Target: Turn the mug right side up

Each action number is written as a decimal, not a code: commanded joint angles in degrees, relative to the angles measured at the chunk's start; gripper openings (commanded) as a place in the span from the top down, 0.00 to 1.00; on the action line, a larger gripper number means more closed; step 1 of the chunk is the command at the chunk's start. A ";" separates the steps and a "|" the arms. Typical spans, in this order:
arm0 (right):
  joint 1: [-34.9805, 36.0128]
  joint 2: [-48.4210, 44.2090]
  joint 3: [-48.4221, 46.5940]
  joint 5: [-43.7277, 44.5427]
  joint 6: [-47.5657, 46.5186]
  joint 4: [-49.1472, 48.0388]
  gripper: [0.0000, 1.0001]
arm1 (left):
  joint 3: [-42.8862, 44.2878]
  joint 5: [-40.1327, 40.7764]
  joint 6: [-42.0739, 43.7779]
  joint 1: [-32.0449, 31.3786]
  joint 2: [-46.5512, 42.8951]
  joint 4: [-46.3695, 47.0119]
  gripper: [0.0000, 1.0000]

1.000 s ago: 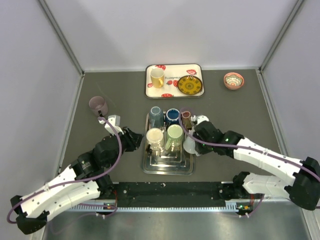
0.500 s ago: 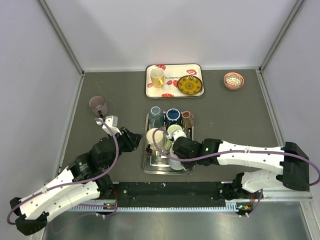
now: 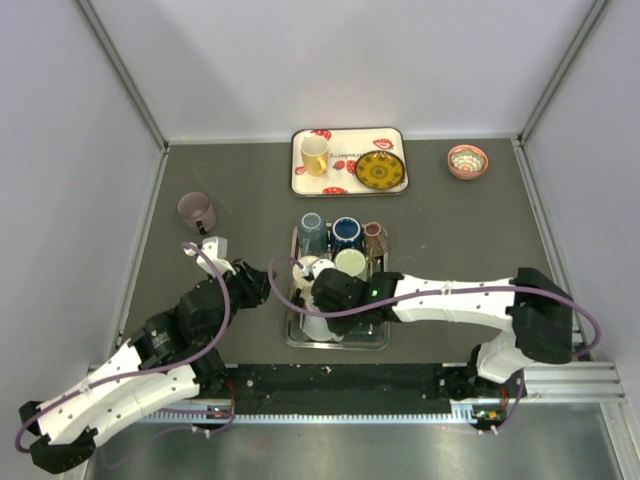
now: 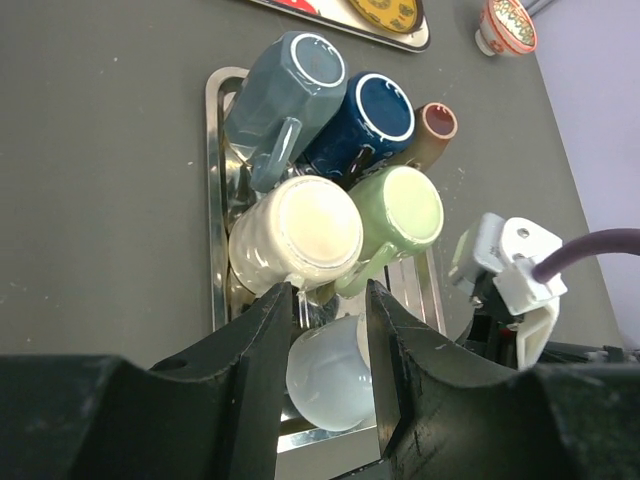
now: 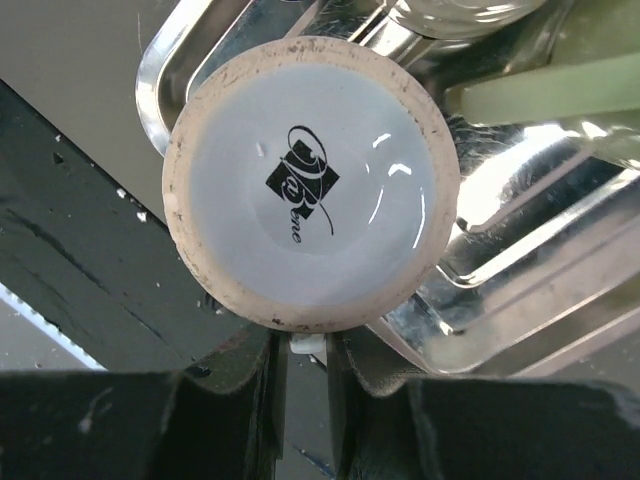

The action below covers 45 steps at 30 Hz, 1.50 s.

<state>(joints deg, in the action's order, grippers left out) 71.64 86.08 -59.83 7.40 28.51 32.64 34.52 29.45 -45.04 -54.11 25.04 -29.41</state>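
We've got right tool (image 5: 305,346) clamped on glossy white mug (image 5: 310,185), unglazed foot ring up, over steel tray (image 5: 500,290); left tool (image 4: 328,300) half-open.

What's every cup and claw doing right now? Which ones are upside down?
White mug: bottom showing, held by right claw.
Right claw: shut on white mug.
Left claw: open, empty.
Cream mug: upside down.
Green mug: upside down.
Navy mug: upside down.
Grey mug: upside down, leaning.
Brown cup: leaning, can't tell which way up.
Yellow mug: upright.
Purple mug: upright.
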 commanded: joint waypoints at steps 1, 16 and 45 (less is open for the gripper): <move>0.79 2.94 -4.68 -1.77 -0.83 -5.83 1.00 | -0.95 2.71 -0.40 0.14 -2.01 -1.61 0.59; 2.10 7.87 -6.09 1.48 -0.48 -6.37 0.94 | -2.09 3.24 -0.58 0.14 -2.71 -2.14 0.59; 4.13 -36.59 1.21 25.38 -0.91 5.06 0.16 | 20.63 -20.92 14.53 46.17 38.83 1.74 0.27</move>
<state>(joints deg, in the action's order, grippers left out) 76.69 51.46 -60.95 28.71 28.25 36.56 45.47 18.83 -35.81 -14.15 55.16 -27.75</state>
